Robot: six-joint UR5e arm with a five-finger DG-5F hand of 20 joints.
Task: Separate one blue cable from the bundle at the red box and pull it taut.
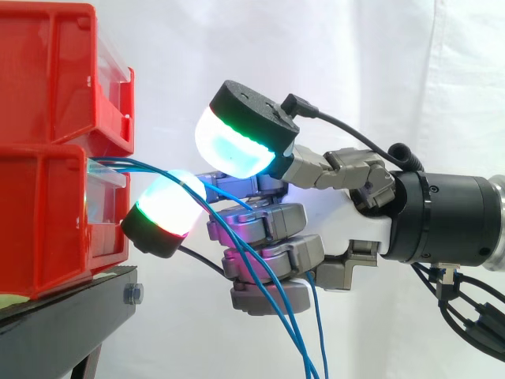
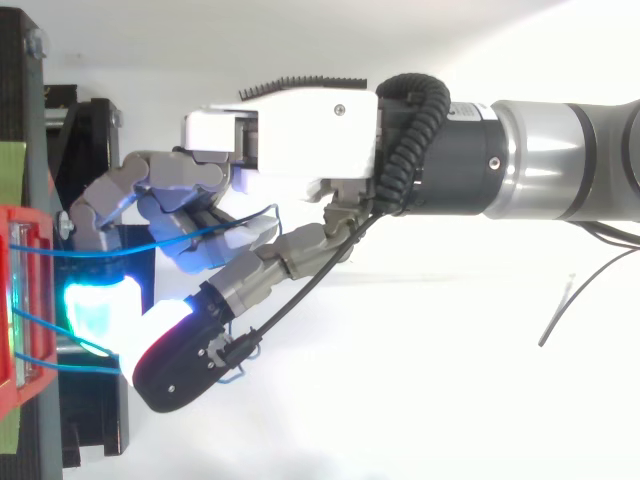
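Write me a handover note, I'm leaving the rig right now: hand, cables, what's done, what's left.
Hand: at the bundle, close to the lower red box; grip cannot be told.
Blue cables: leave the box front, cross the hand, hang down slack.
Done: one cable runs apart from the others into the hand, top view.
Left: confirm the hold, pull it taut.

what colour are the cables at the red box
Blue; the cables show best in the side view.
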